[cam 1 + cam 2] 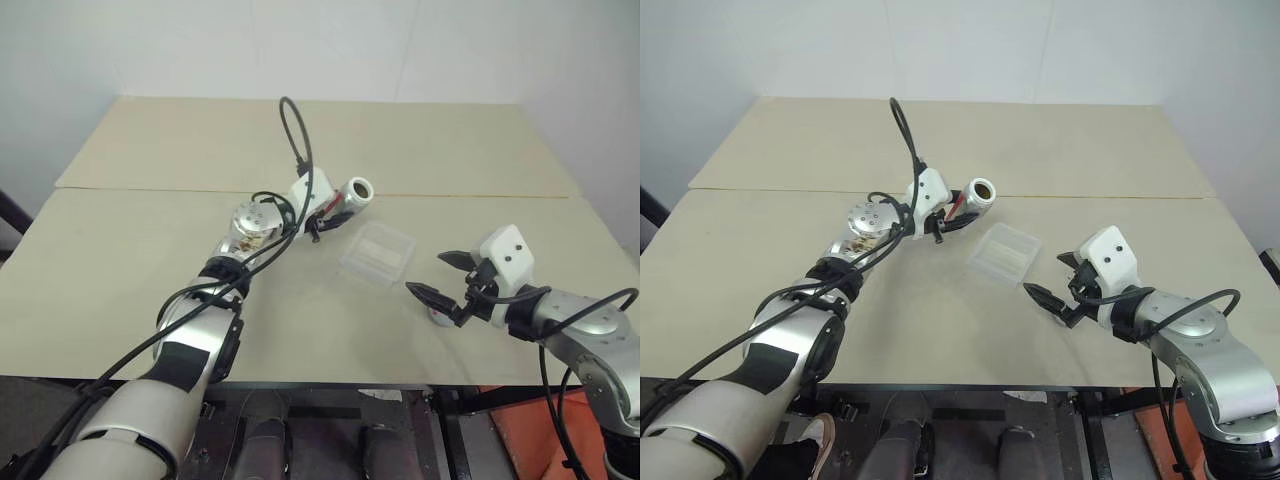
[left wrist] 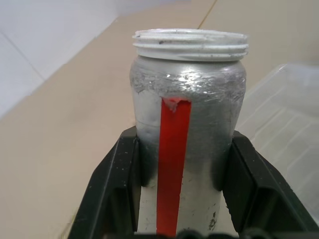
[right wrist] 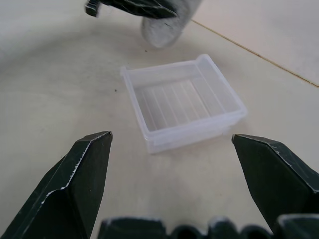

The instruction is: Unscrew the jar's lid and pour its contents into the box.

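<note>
My left gripper (image 1: 335, 207) clamps the lidless jar (image 1: 355, 192), tipped sideways above the table (image 1: 120, 270), mouth near the box (image 1: 378, 253). My right gripper (image 1: 441, 277) gapes empty beside the box; the lid (image 1: 438, 315) lies under it.

The jar (image 2: 187, 144) is a silvery-grey cylinder with a red stripe along its side and a white threaded neck. Its mouth is open, with no cap on it. It is clamped between the two black fingers of the left tool (image 1: 322, 215) and is tilted partway, the mouth pointing away from this tool. The box (image 3: 182, 102), a shallow tray of clear plastic with rounded corners, lies flat on the counter (image 1: 150, 260), in front of the wide-spread right tool (image 1: 445, 275) and just beside the jar's mouth.
</note>
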You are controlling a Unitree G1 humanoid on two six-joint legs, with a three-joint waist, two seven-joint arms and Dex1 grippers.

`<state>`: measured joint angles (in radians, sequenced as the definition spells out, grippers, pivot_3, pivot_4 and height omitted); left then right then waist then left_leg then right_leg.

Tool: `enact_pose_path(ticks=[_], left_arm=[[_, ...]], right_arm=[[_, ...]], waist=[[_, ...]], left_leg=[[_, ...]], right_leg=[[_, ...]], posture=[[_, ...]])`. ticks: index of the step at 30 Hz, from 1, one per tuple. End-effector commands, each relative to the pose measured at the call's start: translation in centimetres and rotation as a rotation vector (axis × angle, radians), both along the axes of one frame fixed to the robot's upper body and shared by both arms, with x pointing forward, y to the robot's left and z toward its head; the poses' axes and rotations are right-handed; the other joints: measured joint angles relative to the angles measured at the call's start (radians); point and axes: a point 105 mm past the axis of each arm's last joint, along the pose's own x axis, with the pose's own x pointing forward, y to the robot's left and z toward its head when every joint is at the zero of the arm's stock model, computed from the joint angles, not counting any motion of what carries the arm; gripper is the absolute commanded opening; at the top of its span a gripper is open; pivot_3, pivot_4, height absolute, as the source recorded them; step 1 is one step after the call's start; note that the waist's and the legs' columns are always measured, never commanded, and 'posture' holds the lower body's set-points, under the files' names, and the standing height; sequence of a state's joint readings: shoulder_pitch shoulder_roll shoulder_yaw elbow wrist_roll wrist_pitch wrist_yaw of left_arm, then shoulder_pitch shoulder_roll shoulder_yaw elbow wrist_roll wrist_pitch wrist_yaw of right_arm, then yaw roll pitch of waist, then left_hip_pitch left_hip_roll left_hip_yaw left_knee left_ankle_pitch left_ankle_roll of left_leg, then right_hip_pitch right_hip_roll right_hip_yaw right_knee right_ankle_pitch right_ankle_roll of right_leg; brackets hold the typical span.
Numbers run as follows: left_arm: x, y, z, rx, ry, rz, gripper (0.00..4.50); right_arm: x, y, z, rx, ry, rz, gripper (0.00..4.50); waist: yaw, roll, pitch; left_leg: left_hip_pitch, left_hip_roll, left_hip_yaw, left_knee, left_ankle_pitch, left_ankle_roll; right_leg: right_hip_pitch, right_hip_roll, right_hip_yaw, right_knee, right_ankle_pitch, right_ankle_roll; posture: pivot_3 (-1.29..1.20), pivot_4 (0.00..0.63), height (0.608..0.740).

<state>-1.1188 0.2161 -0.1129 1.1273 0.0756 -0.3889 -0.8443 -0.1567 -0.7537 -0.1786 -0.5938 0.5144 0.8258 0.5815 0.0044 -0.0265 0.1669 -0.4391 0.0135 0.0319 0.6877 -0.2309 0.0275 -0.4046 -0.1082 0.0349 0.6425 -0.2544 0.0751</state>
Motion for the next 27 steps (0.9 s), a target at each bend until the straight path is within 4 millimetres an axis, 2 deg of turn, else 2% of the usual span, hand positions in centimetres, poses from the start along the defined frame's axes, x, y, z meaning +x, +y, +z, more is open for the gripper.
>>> enact_pose_path(ticks=[1,4,7,11,13,16,20,27], left_arm=[[-0.1,-0.1,2.1,0.01,-0.106,-0.005,1.87],[-0.1,-0.5,3.9,0.131,-0.321,0.009,1.87],[-0.1,-1.2,5.8,0.349,-0.639,0.009,1.87],[-0.5,-3.3,8.0,0.587,-1.038,-0.056,1.87],[-0.7,-4.5,7.6,0.701,-1.202,-0.116,1.87],[-0.7,-5.6,6.0,0.898,-1.463,-0.244,1.87],[-1.0,-6.7,4.4,0.978,-1.624,-0.357,1.87],[-1.3,-7.7,4.7,0.975,-1.687,-0.381,1.87]], right_arm=[[0.1,0.4,1.3,-0.004,-0.068,0.021,4.47],[0.2,0.3,1.2,-0.009,-0.069,0.021,4.47],[0.2,0.3,1.1,-0.011,-0.068,0.019,4.47],[0.0,0.3,0.9,-0.023,-0.067,0.017,4.47],[-0.1,0.3,0.8,-0.027,-0.065,0.013,4.47],[-0.2,0.4,0.8,-0.029,-0.068,0.012,4.47],[-0.6,0.6,0.8,-0.026,-0.071,0.012,4.47],[-1.3,0.6,0.6,-0.024,-0.065,-0.004,4.47]], waist=[[0.0,0.0,0.0],[0.002,0.0,0.0],[0.009,0.0,0.0],[0.019,0.0,0.0],[0.025,0.0,0.0],[0.026,-0.001,0.0],[0.019,-0.001,0.0],[0.016,-0.001,0.001]], left_leg=[[0.0,0.0,0.0,0.001,0.0,0.0],[0.0,0.0,-0.001,0.005,0.0,0.0],[0.0,0.0,-0.001,0.006,0.0,0.0],[-0.001,-0.001,-0.001,0.006,-0.001,0.001],[-0.001,-0.001,-0.001,0.006,-0.001,0.001],[-0.001,-0.001,0.0,0.006,-0.001,0.002],[-0.001,-0.001,0.0,0.006,-0.001,0.001],[-0.002,-0.001,0.0,0.006,-0.001,0.001]], right_leg=[[0.0,0.0,0.0,0.001,0.0,0.0],[0.001,0.0,0.0,0.001,0.0,0.0],[0.001,0.0,0.0,-0.001,0.0,0.0],[0.002,0.0,0.0,-0.001,0.0,0.0],[0.003,0.0,0.0,-0.001,0.0,0.001],[0.002,0.0,0.0,-0.001,0.0,0.002],[0.0,0.0,0.001,-0.001,-0.001,0.002],[-0.001,0.0,0.001,-0.001,-0.001,0.002]], posture=[[0.0,0.15,0.74],[0.0,0.15,0.74],[0.0,0.15,0.74],[0.0,0.15,0.74],[0.0,0.15,0.74],[0.0,0.15,0.74],[0.0,0.15,0.74],[0.0,0.15,0.74]])
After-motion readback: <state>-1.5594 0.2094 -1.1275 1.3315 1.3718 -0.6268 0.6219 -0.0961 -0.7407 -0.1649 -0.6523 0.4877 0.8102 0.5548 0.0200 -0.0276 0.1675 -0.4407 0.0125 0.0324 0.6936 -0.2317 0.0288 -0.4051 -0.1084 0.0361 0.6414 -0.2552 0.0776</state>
